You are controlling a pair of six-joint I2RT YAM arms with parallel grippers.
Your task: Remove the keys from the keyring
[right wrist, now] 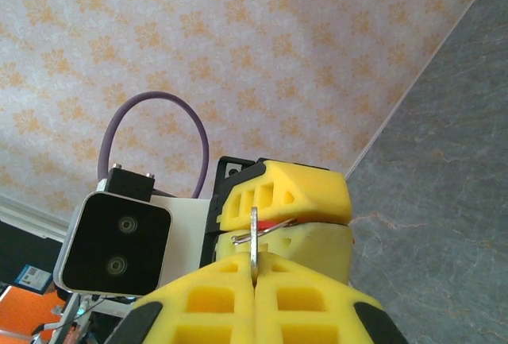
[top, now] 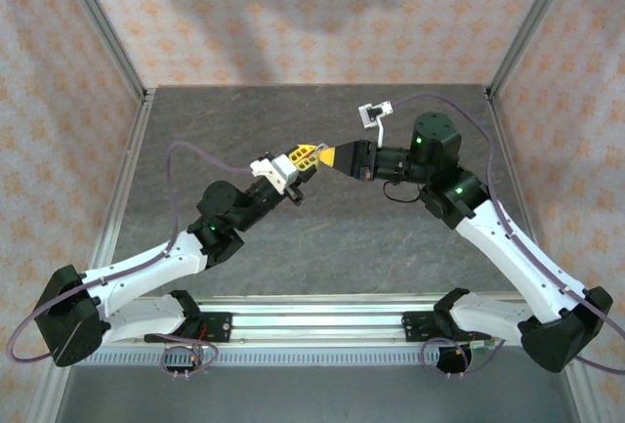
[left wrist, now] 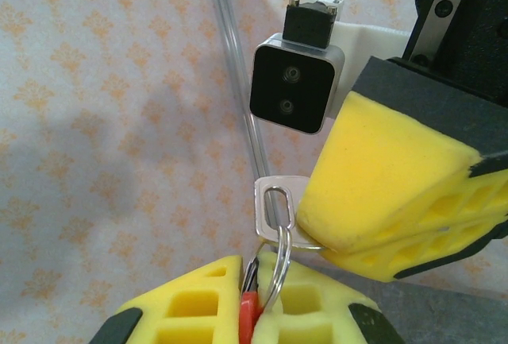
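Silver key (left wrist: 262, 215) sits threaded on the keyring (left wrist: 286, 258), clamped at the tips of the closed right pincer (right wrist: 254, 292), ring gripped between the opposing left pincer (left wrist: 263, 308) tips; no key removed yet.

White arms (top: 146, 267) w/ blk joints (top: 220, 210), purple cables (right wrist: 156, 98), yellow foam jaws.

Top view looks down; 2 close wrist views face off, sharing the key (left wrist: 260, 210).
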